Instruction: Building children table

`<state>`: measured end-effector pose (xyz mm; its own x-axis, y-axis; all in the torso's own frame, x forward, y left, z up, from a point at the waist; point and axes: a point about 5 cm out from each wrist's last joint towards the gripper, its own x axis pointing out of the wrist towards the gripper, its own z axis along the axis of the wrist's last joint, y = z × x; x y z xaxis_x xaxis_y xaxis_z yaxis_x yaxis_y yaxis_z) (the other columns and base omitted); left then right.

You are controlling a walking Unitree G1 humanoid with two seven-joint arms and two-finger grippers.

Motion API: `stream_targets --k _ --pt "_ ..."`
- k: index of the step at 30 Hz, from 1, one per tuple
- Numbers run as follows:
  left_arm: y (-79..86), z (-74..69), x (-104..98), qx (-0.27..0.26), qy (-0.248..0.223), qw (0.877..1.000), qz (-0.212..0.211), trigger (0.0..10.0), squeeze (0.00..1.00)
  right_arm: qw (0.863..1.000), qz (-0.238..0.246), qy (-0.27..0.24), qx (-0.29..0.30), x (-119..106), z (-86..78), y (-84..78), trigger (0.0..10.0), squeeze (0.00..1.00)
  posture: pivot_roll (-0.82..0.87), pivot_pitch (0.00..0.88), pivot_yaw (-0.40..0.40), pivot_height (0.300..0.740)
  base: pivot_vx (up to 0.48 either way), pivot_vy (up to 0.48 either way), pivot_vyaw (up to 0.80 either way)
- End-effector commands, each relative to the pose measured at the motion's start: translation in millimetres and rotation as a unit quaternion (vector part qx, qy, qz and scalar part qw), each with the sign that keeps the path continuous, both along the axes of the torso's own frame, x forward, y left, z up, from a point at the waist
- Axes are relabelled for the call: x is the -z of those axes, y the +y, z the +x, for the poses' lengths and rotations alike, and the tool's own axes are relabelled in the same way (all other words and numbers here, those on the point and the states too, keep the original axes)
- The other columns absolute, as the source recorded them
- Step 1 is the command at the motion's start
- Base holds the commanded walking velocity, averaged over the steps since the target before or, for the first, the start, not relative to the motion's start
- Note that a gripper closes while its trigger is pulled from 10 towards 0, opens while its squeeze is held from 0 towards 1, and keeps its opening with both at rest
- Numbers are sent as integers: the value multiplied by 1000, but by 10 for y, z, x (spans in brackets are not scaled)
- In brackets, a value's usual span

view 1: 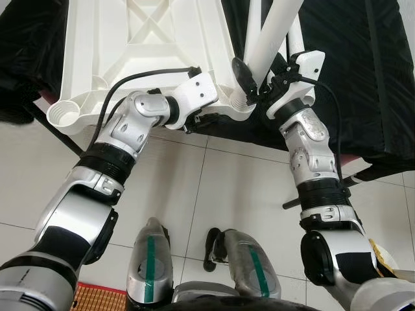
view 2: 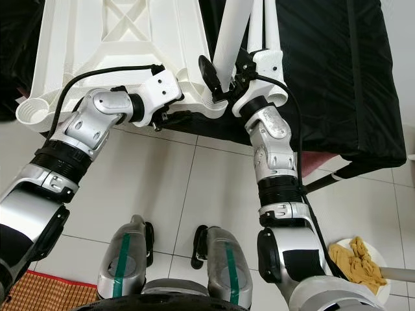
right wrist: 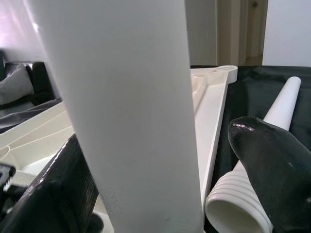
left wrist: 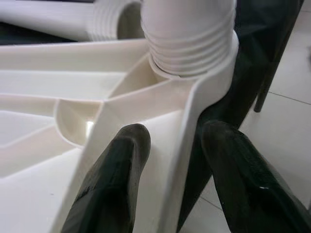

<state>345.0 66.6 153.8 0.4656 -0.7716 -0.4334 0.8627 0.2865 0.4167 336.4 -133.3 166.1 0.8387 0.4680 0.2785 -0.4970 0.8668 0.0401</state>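
A: Where was the top (view 1: 130,45)?

B: It lay upside down on a black cloth (view 1: 363,71), with its near edge over the floor (view 1: 214,188). The left tool (view 1: 194,123) had its two fingers (left wrist: 114,179) one on each side of that near edge. They looked close on it, but I could not tell if they pinched it.

A: And the right tool (view 1: 254,81)?

B: It held a white leg (view 1: 275,32). The leg stood up in the near right corner hole, with a black finger on each side.

A: What could go wrong?

B: I think the leg could go in crooked and jam on its ridges. A tilt of the right arm would do that. The top could slide too, if the left tool let go while the leg was turned.

A: How many things were there?

B: One top. Three legs that I could count: one in the hole, one more (view 1: 295,32) lying behind it, and one (right wrist: 252,194) with its ridged end near the right tool. One empty hole (view 1: 63,115) showed at the near left corner. Two tools.
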Motion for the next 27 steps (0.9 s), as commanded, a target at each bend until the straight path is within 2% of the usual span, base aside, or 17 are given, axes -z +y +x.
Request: stream_targets --k 1,11,12,16,21,27 --pt "-11 55 -80 -17 -30 999 -6 10000 0 1000 -1 9 -6 19 15 -6 10000 0 18 47 -41 740 0 0 0" --pt "-22 59 -140 -17 -20 999 -34 10000 0 1000 -1 9 -2 36 22 5 10000 0 9 57 -2 740 0 0 0" --pt "-35 46 -128 -13 -6 999 -43 10000 0 1000 0 9 1 55 18 1 10000 0 -10 61 40 740 0 0 0" --pt "-40 54 -133 -10 2 999 -48 10000 0 1000 -3 8 6 86 9 -21 10000 0 -36 56 78 740 0 0 0" --pt "-26 68 -141 -3 0 999 -47 10000 0 1000 0 10 18 110 14 -59 10000 0 -39 48 73 740 0 0 0" --pt "10 134 -186 -29 -5 998 -61 10000 0 1000 -2 11 8 128 7 -13 10000 0 -61 24 80 740 0 0 0"
